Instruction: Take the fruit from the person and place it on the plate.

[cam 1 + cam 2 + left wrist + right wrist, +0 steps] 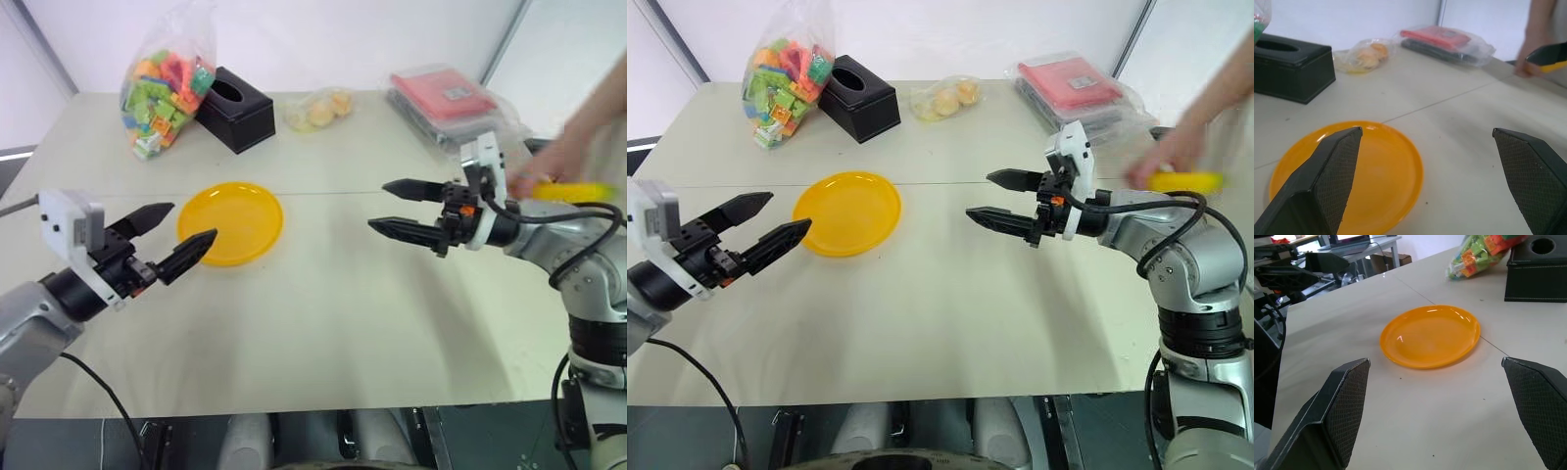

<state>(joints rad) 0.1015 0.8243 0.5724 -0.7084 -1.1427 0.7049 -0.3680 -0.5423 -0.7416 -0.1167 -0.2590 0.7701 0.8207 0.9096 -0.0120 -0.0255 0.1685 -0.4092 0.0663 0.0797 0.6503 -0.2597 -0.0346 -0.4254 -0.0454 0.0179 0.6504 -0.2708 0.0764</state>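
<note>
On my left side the left pincer (181,238) hangs over the counter (323,333) with its two black fingers spread wide and nothing between them, its tips just at the near edge of the yellow-orange plate (233,221), which lies bare on the counter. Behind the plate I see a clear bag of coloured blocks (165,86), a black tissue box (233,108) and a small clear bag of round yellowish items (320,110); further along the far edge sits a wrapped red and dark pack (443,102). Moving across, my right pincer (400,209) is also fully spread and empty, held level above the counter and pointing toward the plate side rather than toward the offer. At the far right edge the person's hand (544,168) reaches in, blurred, gripping the banana (578,192), which sits behind my right forearm and well apart from the fingertips. So I judge we are at the very first step: the handover has not happened and nothing is on the plate. The next move, as I read it, calls for swinging the right wrist round toward the banana, bringing the open fingers either side of it, and closing only once the hand holds steady.
</note>
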